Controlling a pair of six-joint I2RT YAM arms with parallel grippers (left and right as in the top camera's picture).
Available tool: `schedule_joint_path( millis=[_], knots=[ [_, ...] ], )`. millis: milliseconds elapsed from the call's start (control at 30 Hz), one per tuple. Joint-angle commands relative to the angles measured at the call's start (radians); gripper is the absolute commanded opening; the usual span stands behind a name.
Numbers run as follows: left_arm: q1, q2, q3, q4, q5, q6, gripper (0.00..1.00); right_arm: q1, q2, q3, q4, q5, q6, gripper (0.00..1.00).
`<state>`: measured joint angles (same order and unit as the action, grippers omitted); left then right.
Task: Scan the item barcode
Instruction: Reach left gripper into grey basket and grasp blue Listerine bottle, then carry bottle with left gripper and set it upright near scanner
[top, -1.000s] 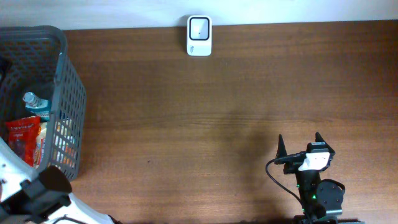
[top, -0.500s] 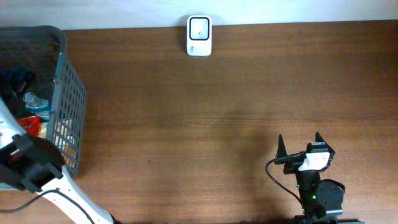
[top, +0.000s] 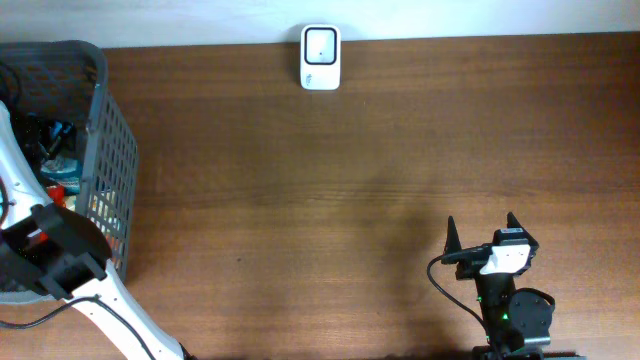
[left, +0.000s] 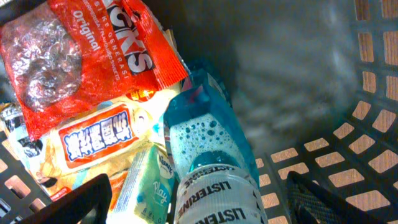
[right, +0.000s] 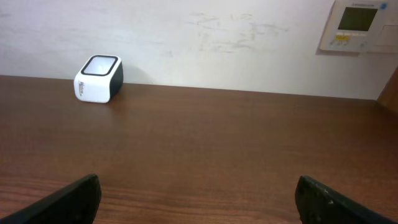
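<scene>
The grey basket (top: 105, 150) at the table's left holds several items. In the left wrist view a blue Listerine mouthwash bottle (left: 211, 155) lies on top, cap end toward the camera. My left gripper (left: 199, 202) is down inside the basket (left: 373, 93), open, with one finger on each side of the bottle and a gap at both. From overhead the left gripper (top: 38, 132) is partly hidden by its arm. The white barcode scanner (top: 320, 57) stands at the far edge, also seen as the scanner (right: 98, 78). My right gripper (top: 481, 225) rests open and empty at the front right.
Beside the bottle lie a red snack bag (left: 81, 56), an orange-and-white packet (left: 93, 140) and a pale green tissue pack (left: 146, 186). The basket's lattice wall rises close on the right. A wall panel (right: 357, 25) hangs behind the table.
My left arm has reached down into the basket. The right arm has not moved.
</scene>
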<state>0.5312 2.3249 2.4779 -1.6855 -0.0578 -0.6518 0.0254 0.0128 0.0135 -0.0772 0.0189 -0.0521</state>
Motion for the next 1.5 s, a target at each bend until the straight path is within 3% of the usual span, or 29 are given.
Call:
schedule_joint_path(
  millis=[0, 333, 567, 633, 700, 800, 833, 967, 1067, 1133, 1300, 1467],
  knots=[
    [-0.005, 0.054, 0.01, -0.003, -0.011, -0.03, 0.88, -0.006, -0.006, -0.008, -0.003, 0.009, 0.008, 0.99],
    [0.002, -0.07, 0.012, -0.003, 0.04, 0.015, 0.92, -0.006, -0.006, -0.008, -0.004, 0.009, 0.008, 0.98],
    [0.002, -0.081, -0.015, 0.001, 0.004, 0.043, 0.51, -0.006, -0.006, -0.008, -0.003, 0.009, 0.008, 0.98],
    [0.003, -0.081, -0.017, 0.002, 0.002, 0.043, 0.47, -0.006, -0.006, -0.008, -0.003, 0.009, 0.008, 0.99],
    [0.004, -0.081, -0.017, 0.001, -0.023, 0.043, 0.38, -0.006, -0.006, -0.008, -0.004, 0.009, 0.008, 0.98],
    [0.004, -0.081, -0.023, 0.024, -0.056, 0.043, 0.35, -0.006, -0.006, -0.008, -0.003, 0.009, 0.008, 0.99],
    [0.004, -0.081, -0.023, 0.035, -0.073, 0.043, 0.24, -0.006, -0.006, -0.008, -0.004, 0.009, 0.008, 0.98],
    [0.006, -0.081, -0.023, 0.034, -0.074, 0.043, 0.23, -0.006, -0.006, -0.008, -0.004, 0.009, 0.008, 0.98],
    [0.006, -0.082, -0.018, 0.039, -0.07, 0.043, 0.09, -0.006, -0.006, -0.008, -0.004, 0.009, 0.008, 0.98],
    [0.008, -0.082, 0.011, 0.03, -0.07, 0.043, 0.08, -0.006, -0.006, -0.008, -0.004, 0.009, 0.008, 0.98],
    [0.008, -0.116, 0.186, 0.024, -0.016, 0.043, 0.0, -0.006, -0.006, -0.008, -0.003, 0.009, 0.008, 0.98],
    [0.008, -0.203, 0.369, 0.027, 0.101, 0.043, 0.0, -0.006, -0.006, -0.008, -0.004, 0.009, 0.008, 0.98]
  ],
)
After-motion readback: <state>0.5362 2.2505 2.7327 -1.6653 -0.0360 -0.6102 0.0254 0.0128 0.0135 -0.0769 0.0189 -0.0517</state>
